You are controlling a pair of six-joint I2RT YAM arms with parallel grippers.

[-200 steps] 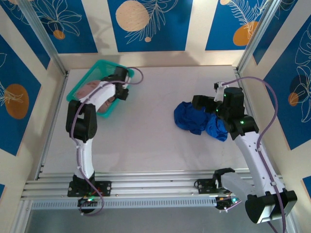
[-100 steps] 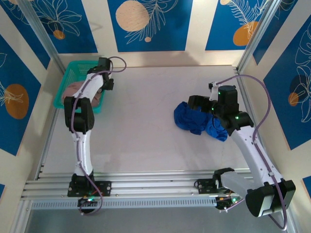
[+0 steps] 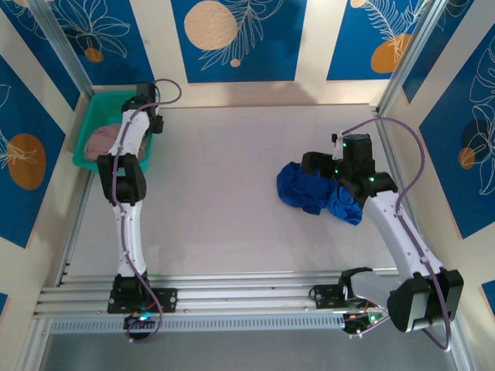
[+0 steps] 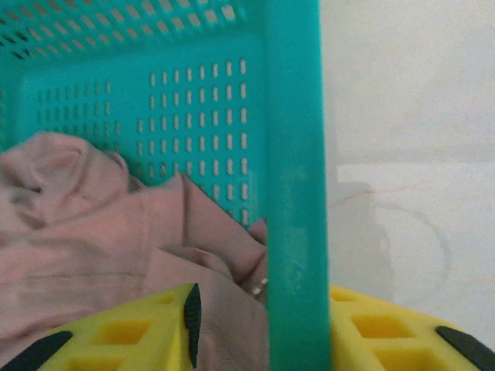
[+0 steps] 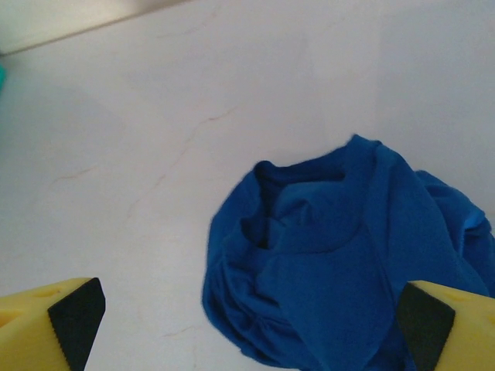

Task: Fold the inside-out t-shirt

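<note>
The left hand (image 4: 267, 328) stands partly apart astride the right wall of a teal basket (image 4: 294, 154). One yellow finger (image 4: 124, 332) is inside the basket over a pink garment (image 4: 77, 232), and the other is outside, just beside the wall. There is a clear gap between the inner pad and the plastic, so nothing is clamped. The pink garment lies bunched in the basket, with a fold pressed against the slotted wall near the inner finger. From above, the basket sits in the far-left corner of the bench (image 3: 224, 224), tight against the side wall, with the left arm stretched out long to reach it. The right hand (image 5: 247, 309) is spread wide and holds nothing. Its two black-tipped fingers sit at the lower corners of the wrist view, with the shirt (image 5: 340, 255) between and beyond them. Neither pad touches the cloth. The shirt is a royal-blue crumpled heap on the right half of the bench, unfolded. Its folds are piled on one another and a darker hollow shows near the top of the heap. In the top view it lies just left of the right wrist, partly under it, and well apart from the basket. Bare pale bench lies between the two.
</note>
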